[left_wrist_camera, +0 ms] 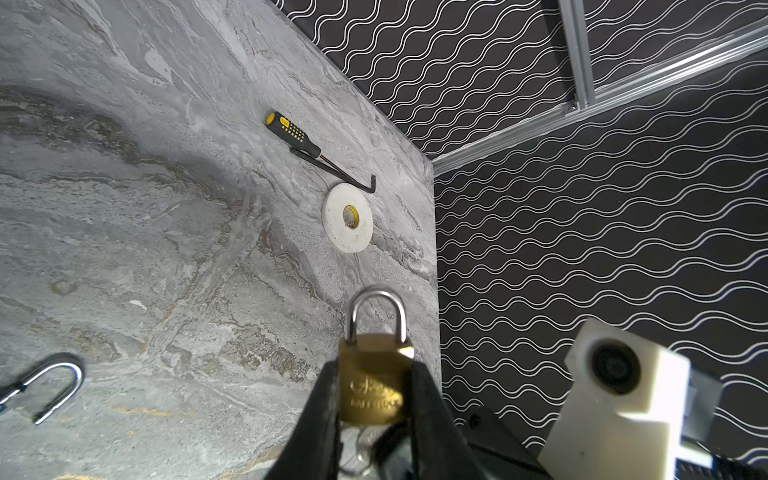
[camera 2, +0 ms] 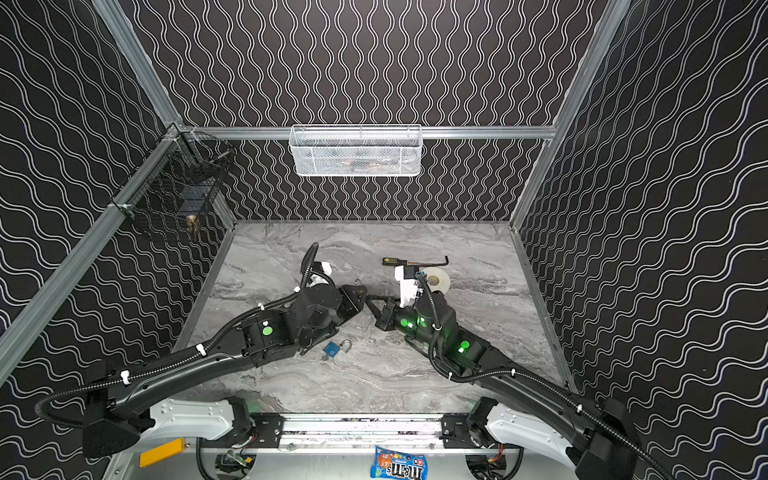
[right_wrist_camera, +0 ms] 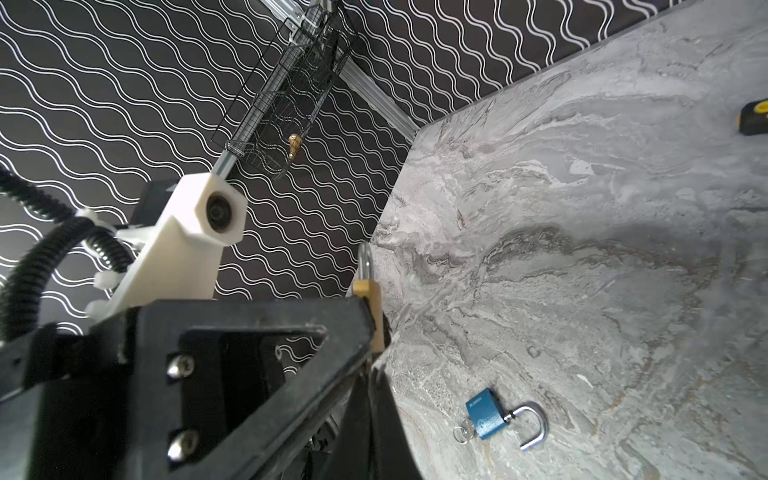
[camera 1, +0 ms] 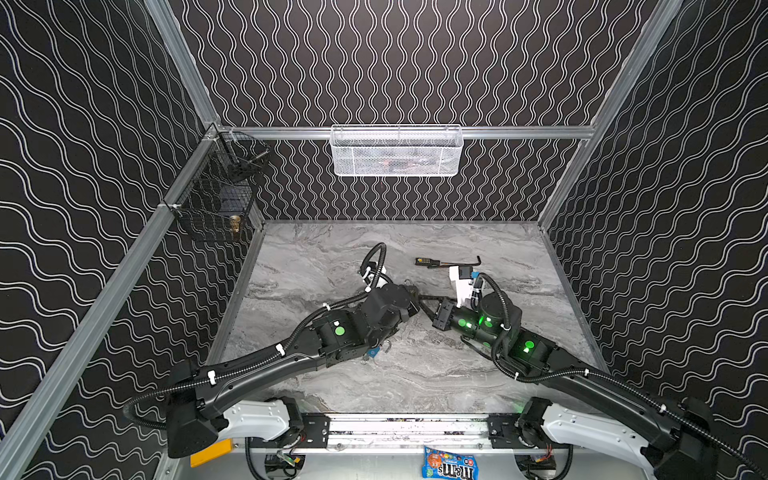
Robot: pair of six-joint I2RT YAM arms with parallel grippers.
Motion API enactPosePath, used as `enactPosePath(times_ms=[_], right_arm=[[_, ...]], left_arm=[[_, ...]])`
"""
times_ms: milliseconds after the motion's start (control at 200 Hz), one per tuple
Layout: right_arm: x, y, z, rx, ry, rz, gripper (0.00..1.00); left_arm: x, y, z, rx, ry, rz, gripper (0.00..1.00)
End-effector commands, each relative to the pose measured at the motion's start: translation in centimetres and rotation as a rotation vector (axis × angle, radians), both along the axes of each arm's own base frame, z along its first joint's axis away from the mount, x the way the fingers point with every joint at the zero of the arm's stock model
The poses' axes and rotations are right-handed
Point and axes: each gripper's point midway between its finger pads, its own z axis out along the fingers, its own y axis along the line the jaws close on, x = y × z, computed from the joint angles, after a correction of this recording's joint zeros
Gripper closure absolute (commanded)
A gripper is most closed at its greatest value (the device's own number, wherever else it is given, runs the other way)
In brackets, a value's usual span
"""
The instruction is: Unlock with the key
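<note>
A brass padlock (left_wrist_camera: 372, 382) with its shackle closed is held above the table, and my left gripper (left_wrist_camera: 372, 368) is shut on its body. It also shows edge-on in the right wrist view as the brass padlock (right_wrist_camera: 376, 307). My right gripper (right_wrist_camera: 370, 370) is shut, with its tips right under the lock's base, in both top views (camera 1: 419, 297) (camera 2: 368, 297). A key ring (left_wrist_camera: 355, 455) hangs below the lock. The key itself is hidden between the fingers.
A blue padlock (right_wrist_camera: 484, 413) lies open on the table with its own key in it, near the left arm. A screwdriver (camera 1: 426, 262), a hex key (camera 1: 461, 262) and a tape roll (camera 2: 434, 281) lie behind. A white basket (camera 1: 397, 151) and a black wire basket (camera 1: 216, 195) hang on the walls.
</note>
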Motion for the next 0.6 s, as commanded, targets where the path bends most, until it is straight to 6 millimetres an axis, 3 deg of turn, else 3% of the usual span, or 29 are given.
enactPosePath(times_ms=[0,190,410,596], right_arm=[[1.0,-0.7,1.5,0.016,-0.054,-0.066,0.96],[-0.3,-0.3,1.1,-0.002,-0.049,0.007,0.90],[-1.8,-1.3,0.3,0.002,0.020,0.032,0.79],[-1.8,-1.1,1.7,0.122,0.124,0.025,0.76]], left_arm=[[-1.5,-1.6,-0.1,-0.033,0.040,-0.100,1.00],[-0.7,-1.2,0.7,-0.038,0.000,-0.055,1.00],[0.5,0.0,2.1,-0.023,-0.075,0.018,1.00],[0.8,0.1,2.0,-0.043,-0.089,0.039,1.00]])
